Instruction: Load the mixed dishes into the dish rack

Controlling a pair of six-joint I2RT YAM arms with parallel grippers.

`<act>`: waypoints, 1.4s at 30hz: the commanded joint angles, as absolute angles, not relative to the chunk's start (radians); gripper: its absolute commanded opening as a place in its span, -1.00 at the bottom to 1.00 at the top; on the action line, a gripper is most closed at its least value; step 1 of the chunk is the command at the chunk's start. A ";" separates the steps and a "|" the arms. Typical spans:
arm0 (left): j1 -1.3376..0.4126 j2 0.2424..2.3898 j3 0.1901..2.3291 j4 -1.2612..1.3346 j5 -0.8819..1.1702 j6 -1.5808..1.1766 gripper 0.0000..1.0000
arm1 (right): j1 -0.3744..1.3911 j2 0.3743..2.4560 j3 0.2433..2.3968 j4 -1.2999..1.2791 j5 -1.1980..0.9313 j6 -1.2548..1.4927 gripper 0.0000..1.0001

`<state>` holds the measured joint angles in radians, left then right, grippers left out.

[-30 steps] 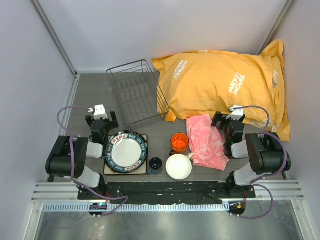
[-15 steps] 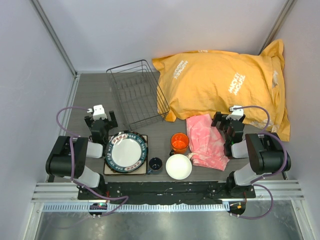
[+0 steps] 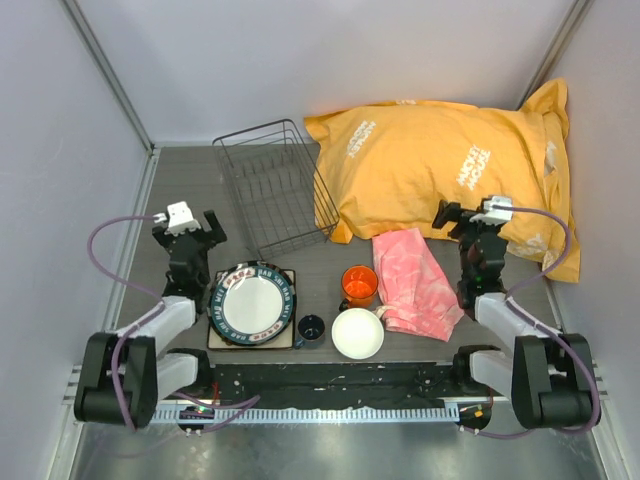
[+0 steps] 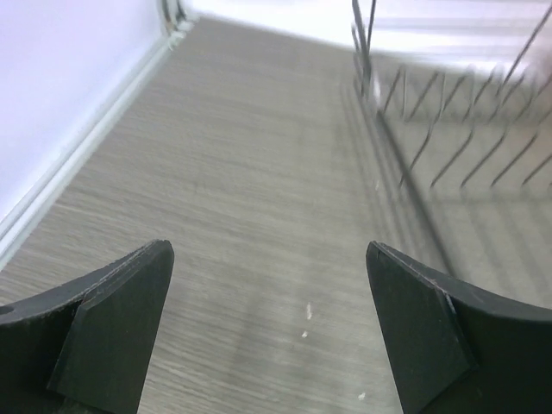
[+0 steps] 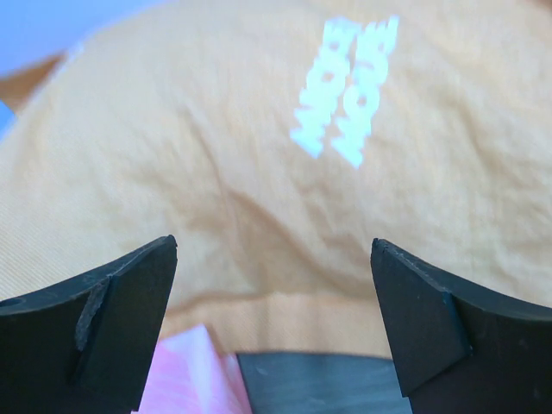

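A white plate with a dark patterned rim [image 3: 252, 303] lies on the square dark tray [image 3: 217, 338] at the near left. A brown-centred plate does not show. The small dark-blue cup [image 3: 311, 328], white bowl [image 3: 357, 333] and orange mug [image 3: 359, 285] stand near the front middle. The dark wire dish rack [image 3: 275, 190] stands at the back left and holds no dishes; its side shows in the left wrist view [image 4: 448, 129]. My left gripper [image 3: 187, 224] [image 4: 267, 250] is open and empty over bare table left of the rack. My right gripper [image 3: 462, 222] [image 5: 274, 246] is open and empty, facing the bag.
A big yellow pillow-like bag [image 3: 445, 170] [image 5: 259, 155] fills the back right. A pink cloth [image 3: 415, 283] [image 5: 194, 375] lies in front of it, right of the mug. Walls close the table on the left, back and right.
Both arms have swung and stretched out. The left gripper moved left and a little farther back. The right gripper moved right and back toward the bag. The dishes have not moved.
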<state>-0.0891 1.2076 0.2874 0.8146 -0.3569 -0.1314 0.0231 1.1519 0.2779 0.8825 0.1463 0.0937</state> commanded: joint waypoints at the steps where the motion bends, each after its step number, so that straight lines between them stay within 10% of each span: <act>1: -0.084 1.057 0.376 0.524 -0.487 -0.256 1.00 | 0.025 1.072 0.415 0.803 0.181 0.317 0.99; 14: -0.083 0.806 0.637 -0.166 -0.560 -0.577 0.99 | 0.123 1.325 0.931 0.081 -0.205 0.465 0.99; 20: -0.083 0.666 0.615 -0.273 -0.569 -0.666 0.99 | 0.201 1.445 1.147 -0.265 -0.071 0.325 0.99; 42: -0.081 0.637 0.635 -0.436 -0.532 -0.732 0.99 | 0.084 1.463 1.040 -0.040 -0.305 0.644 0.99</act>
